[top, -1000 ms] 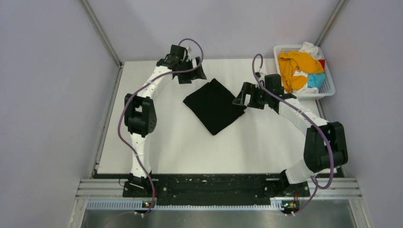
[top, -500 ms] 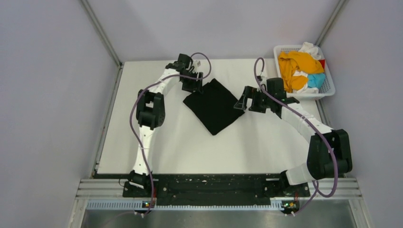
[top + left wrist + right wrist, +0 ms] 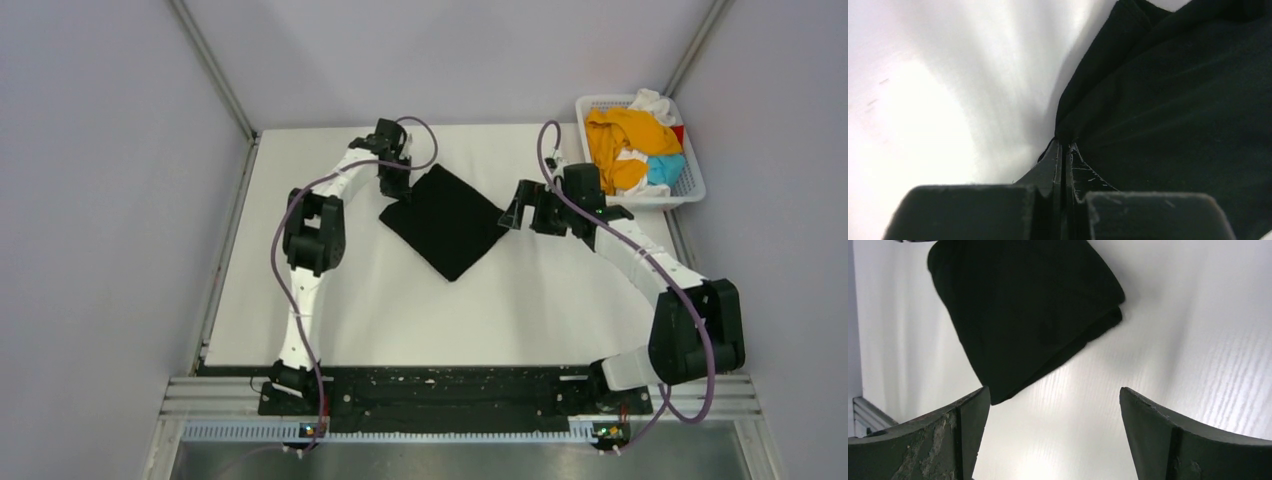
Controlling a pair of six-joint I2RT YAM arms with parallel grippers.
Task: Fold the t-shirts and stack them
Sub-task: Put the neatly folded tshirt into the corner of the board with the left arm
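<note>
The black t-shirt (image 3: 445, 220), folded into a square and turned like a diamond, is lying at upper centre of the white table (image 3: 400, 310). The left gripper (image 3: 395, 188) is pinching together on its upper-left edge, with cloth puckering at the fingertips (image 3: 1070, 150), probably to drag or refold the bundle. The right gripper (image 3: 512, 215) is hovering with jaws wide apart just beside the right corner, likely waiting to take that side. The orange t-shirt (image 3: 625, 135) and other colours are sitting heaped in the white lattice basket (image 3: 690, 185) at upper right, awaiting folding. A second ago the left gripper was spread above the shirt's far corner. It has since come down and closed, tugging the left corner slightly outward.
</note>
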